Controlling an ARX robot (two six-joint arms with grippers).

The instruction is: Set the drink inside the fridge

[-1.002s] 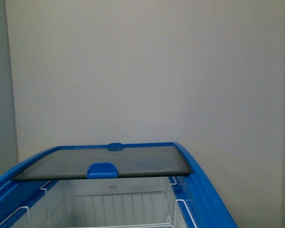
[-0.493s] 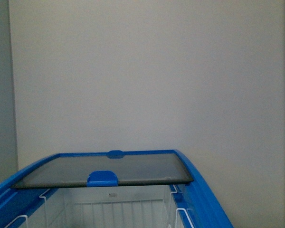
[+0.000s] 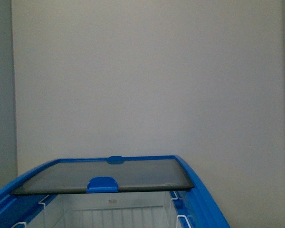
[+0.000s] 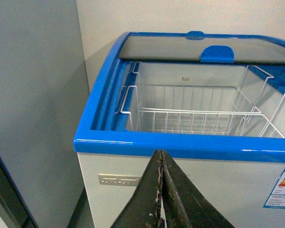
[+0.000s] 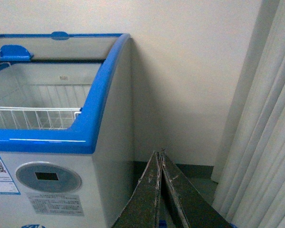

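While the front view shows neither arm, it does show the fridge (image 3: 199, 190) with its near half uncovered: the glass panel (image 3: 104, 170) with its blue handle (image 3: 102, 184) sits over the far half, and white basket wires show below its near edge. From the left wrist view, the left gripper (image 4: 162, 156) is pinched closed with nothing between its fingers, hanging low in front of the blue rim, and the wire basket (image 4: 194, 121) inside looks bare. Over in the right wrist view, the right gripper (image 5: 158, 156) is likewise clenched and carries nothing, beside the fridge's right front corner near a pale curtain (image 5: 261, 133). The drink appears in none of the views, so where it is cannot be told. My judgement is that the step in hand is finding and fetching the bottle; a gripper must first spread, grasp it around the body, then lift well above the rim before lowering into the basket.
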